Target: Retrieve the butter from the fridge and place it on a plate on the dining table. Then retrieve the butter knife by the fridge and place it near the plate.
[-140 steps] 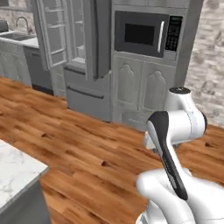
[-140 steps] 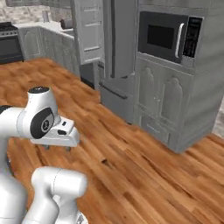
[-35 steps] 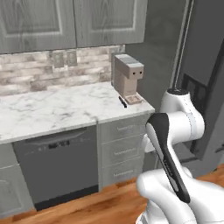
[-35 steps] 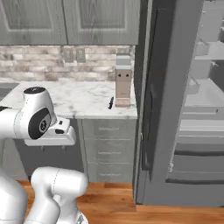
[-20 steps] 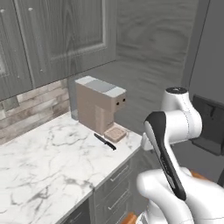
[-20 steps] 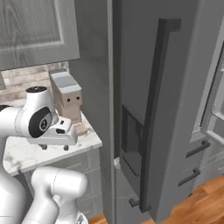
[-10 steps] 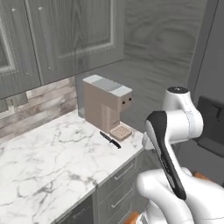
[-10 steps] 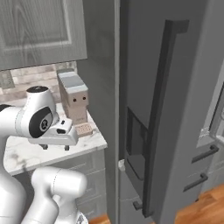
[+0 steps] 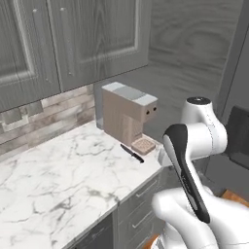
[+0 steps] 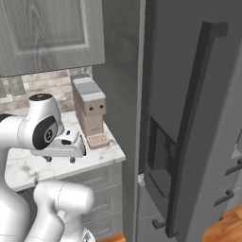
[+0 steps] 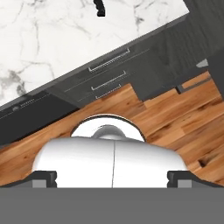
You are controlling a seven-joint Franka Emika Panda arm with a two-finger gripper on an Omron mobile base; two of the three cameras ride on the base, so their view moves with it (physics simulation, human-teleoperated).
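The slim all-black butter knife lies flat on the white grey-veined marble counter, mid-frame in the left base view, just beside the tan boxy coffee machine. The pincer hangs empty, fingers apart, ready short of the counter edge.

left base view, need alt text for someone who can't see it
A small black butter knife lies on a white marble counter, just in front of a tan box-shaped coffee machine that stands by the brick backsplash. Grey wall cabinets hang above, and the robot's white arm rises at lower right beside the counter's edge.
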